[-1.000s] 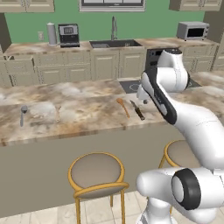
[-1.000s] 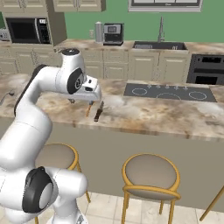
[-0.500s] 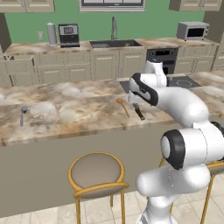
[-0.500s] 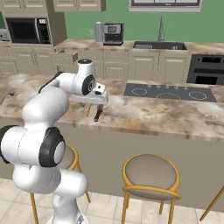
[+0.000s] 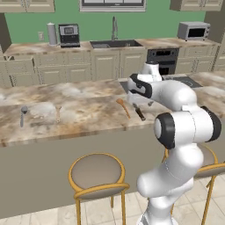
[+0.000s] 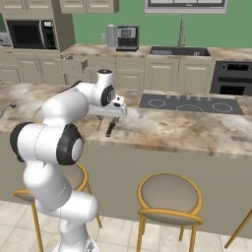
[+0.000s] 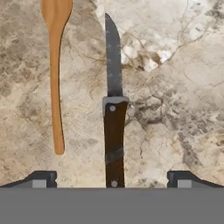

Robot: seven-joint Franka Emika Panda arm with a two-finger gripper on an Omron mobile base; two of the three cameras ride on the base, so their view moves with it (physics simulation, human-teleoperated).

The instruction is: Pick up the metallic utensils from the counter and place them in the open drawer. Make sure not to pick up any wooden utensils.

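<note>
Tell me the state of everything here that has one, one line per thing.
Claw: open, tips apart on either side of the knife handle, holding nothing.
Knife: flat on the counter, ungrasped.
Long wooden spoon: flat on the counter beside the knife, not touching it.
Grey spoon: lying on the counter.
Short wooden spoon: lying on the counter near the grey spoon.
Drawer: pulled open.

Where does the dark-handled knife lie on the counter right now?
In the hand view, the knife lies flat on the counter, centred between the open gripper tips, beside the wooden spoon.
</note>
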